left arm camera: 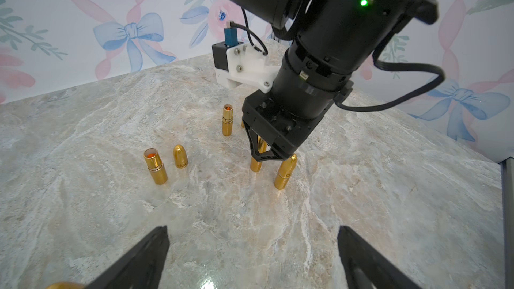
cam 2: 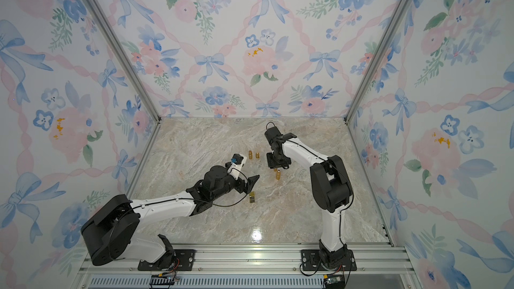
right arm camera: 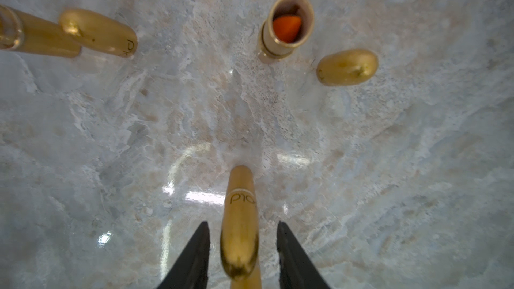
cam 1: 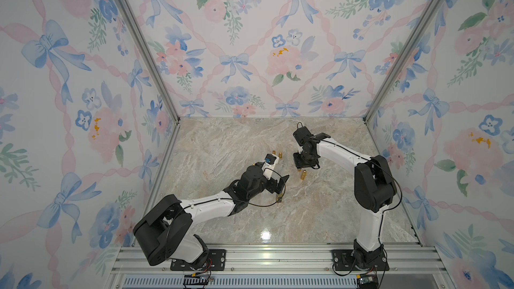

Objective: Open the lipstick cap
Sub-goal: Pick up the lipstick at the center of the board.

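**Right end effector straddles a capped lipstick whose base nothing holds**

The capped lipstick [right arm camera: 239,204] stands upright on the tabletop [right arm camera: 111,134], between the fingers of the right end effector [right arm camera: 242,223]. These are narrowly spread, with a sliver of gap on each side, and are not yet pinching it. The left end effector [left arm camera: 253,229] is spread wide and empty, well apart from that lipstick.

The main risk is a pull on the cap while the base is free: the whole tube would likely lift with it and the cap stay on. The cap is smooth and tapers to a dome, so a pinch too high could slip off. A second capped lipstick [left arm camera: 285,172] stands just beside, where a finger could clip and topple it. Uneven contact could also tip the slender tube. Two opened lipsticks [right arm camera: 286,27] and two loose caps [right arm camera: 347,66] stand farther off.
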Robot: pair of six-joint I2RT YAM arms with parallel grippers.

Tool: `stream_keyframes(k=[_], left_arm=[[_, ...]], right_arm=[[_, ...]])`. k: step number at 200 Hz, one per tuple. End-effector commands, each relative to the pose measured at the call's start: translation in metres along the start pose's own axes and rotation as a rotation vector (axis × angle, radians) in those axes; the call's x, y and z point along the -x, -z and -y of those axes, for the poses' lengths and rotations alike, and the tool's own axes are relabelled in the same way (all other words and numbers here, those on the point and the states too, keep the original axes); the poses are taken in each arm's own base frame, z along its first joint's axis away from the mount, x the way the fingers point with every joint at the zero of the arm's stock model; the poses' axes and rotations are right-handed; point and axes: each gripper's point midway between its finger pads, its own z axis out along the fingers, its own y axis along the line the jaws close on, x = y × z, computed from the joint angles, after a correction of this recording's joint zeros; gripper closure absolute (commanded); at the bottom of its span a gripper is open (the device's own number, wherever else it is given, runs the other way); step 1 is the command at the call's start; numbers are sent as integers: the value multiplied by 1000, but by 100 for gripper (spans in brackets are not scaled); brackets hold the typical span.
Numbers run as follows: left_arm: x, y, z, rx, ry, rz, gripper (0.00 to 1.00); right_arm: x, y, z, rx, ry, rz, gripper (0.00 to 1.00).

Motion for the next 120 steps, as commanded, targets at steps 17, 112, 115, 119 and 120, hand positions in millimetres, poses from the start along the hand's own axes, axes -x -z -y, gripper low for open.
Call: stream_keyframes(k=[17, 112, 115, 119, 120], left_arm=[[6, -1, 4, -7, -18, 11, 2], [2, -2, 0, 12, -21, 3, 2], [2, -2, 0, 12, -21, 3, 2], [2, -2, 0, 12, -21, 3, 2], [2, -2, 0, 12, -21, 3, 2]], right_arm=[[9, -10, 5, -23, 12, -6, 62], [10, -25, 5, -38, 28, -17, 72], [10, -26, 5, -39, 28, -17, 72], [10, -26, 5, -39, 27, -17, 72], [10, -26, 5, -40, 27, -17, 72]])
